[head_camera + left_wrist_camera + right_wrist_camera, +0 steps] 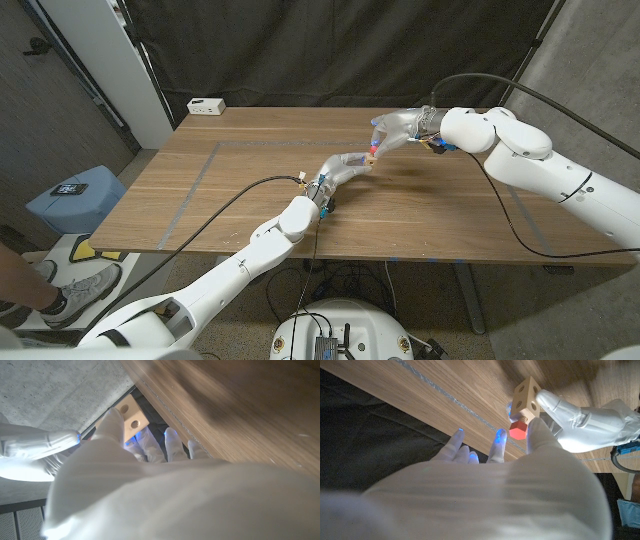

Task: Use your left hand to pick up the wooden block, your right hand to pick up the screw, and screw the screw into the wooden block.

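Your left hand (352,168) grips the small pale wooden block w/ round holes (527,395), raised over the middle of the brown wooden table (240,170). In the right wrist view its fingers wrap the block's far side, so part of the block is hidden. Your right hand (398,128) meets it from the other side, fingers open near the red hex-headed screw (518,430), which is partly screwed into the block's end. Can't tell how deep the screw shaft sits; it's partly hidden in the wood. In the head view the screw is just a red-pink speck at the fingertips, the block a small tan piece next to it. In the left wrist view the block (131,416) peeks past blurred white fingers (112,422). A white power strip (206,105) lies at the table's far left corner.
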Action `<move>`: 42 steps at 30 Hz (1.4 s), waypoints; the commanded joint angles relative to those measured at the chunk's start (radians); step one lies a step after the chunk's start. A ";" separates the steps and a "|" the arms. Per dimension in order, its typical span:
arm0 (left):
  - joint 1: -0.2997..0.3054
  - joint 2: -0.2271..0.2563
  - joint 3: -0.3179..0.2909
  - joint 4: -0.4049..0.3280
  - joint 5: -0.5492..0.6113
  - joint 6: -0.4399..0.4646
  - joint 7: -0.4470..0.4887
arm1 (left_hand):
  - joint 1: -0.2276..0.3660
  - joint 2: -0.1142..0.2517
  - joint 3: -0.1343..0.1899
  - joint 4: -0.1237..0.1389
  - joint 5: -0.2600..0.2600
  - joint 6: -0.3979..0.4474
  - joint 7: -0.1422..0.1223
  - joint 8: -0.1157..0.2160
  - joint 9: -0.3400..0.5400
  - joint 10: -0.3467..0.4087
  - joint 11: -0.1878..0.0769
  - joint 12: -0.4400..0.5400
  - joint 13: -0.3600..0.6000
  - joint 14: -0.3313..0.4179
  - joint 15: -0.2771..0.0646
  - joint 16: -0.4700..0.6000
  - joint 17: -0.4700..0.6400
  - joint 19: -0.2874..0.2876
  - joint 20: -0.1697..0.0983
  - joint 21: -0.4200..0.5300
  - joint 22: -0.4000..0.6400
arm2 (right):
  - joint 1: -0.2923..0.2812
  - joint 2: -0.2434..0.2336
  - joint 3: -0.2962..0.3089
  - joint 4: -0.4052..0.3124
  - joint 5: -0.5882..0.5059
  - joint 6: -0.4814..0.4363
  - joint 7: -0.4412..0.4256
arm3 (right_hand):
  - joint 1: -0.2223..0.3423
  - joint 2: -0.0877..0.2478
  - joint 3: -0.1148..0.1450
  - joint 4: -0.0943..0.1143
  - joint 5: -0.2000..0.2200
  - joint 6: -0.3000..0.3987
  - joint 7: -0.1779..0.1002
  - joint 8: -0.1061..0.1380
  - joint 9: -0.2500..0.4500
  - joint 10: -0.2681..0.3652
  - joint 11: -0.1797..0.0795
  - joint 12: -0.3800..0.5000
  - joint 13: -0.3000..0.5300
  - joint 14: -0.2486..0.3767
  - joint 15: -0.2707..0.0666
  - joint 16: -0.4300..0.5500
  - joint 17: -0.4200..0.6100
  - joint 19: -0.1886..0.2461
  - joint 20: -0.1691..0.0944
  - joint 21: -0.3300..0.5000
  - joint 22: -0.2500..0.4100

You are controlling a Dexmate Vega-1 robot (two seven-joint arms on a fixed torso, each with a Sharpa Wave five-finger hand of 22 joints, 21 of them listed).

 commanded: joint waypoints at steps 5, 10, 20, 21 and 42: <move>-0.009 -0.003 0.002 0.012 -0.003 -0.002 -0.006 | -0.002 0.004 0.003 0.003 0.007 0.010 0.001 0.005 0.004 0.002 -0.005 0.005 0.005 0.003 -0.085 -0.003 0.000 0.001 0.007 0.002 0.003 | 0.004 0.020 -0.011 0.022 -0.017 0.015 -0.024 | 0.030 -0.003 0.020 0.006 -0.002 0.048 -0.009 0.020 0.006 0.015 -0.012 0.009 0.004 0.012 -0.010 0.010 0.001 0.015 -0.006 0.008 0.004; -0.011 -0.005 0.003 0.016 -0.005 -0.002 -0.009 | 0.000 0.003 0.003 0.001 0.007 0.010 0.000 0.005 0.004 0.002 -0.005 0.004 0.005 0.003 -0.085 -0.003 0.000 0.001 0.006 0.002 0.003 | 0.002 0.023 -0.011 0.022 -0.022 0.015 -0.033 | 0.039 -0.003 0.027 0.010 -0.005 0.075 -0.010 0.029 0.008 0.026 -0.023 0.012 0.004 0.017 -0.016 0.011 0.002 0.020 -0.010 0.009 0.004; -0.012 -0.006 0.004 0.018 -0.007 -0.001 -0.011 | -0.003 0.003 0.003 0.003 0.006 0.009 0.000 0.005 0.004 0.002 -0.005 0.005 0.005 0.004 -0.085 -0.003 0.000 0.001 0.006 0.002 0.003 | 0.004 0.029 -0.013 0.025 -0.025 0.013 -0.034 | 0.045 -0.001 0.035 0.016 -0.008 0.123 -0.011 0.047 0.010 0.041 -0.031 0.015 0.004 0.027 -0.020 0.014 0.004 0.027 -0.013 0.010 0.004; -0.013 -0.006 0.004 0.018 -0.006 -0.001 -0.011 | -0.003 0.004 0.003 0.003 0.006 0.009 0.000 0.005 0.004 0.002 -0.005 0.005 0.005 0.004 -0.086 -0.003 0.000 0.001 0.006 0.002 0.003 | 0.004 0.029 -0.012 0.026 -0.024 0.015 -0.037 | 0.047 -0.001 0.037 0.016 -0.008 0.132 -0.009 0.051 0.011 0.044 -0.032 0.016 0.004 0.028 -0.020 0.014 0.004 0.027 -0.014 0.009 0.004; -0.009 -0.005 0.005 0.012 -0.005 0.003 -0.009 | 0.000 0.004 0.004 0.001 0.007 0.010 0.001 0.005 0.004 0.002 -0.005 0.004 0.004 0.003 -0.084 -0.003 0.000 0.001 0.006 0.003 0.003 | -0.010 0.028 -0.007 0.028 -0.034 0.016 -0.066 | 0.058 0.004 0.056 0.022 -0.012 0.224 -0.007 0.084 0.014 0.092 -0.051 0.023 0.003 0.058 -0.039 0.021 0.007 0.053 -0.023 0.013 0.004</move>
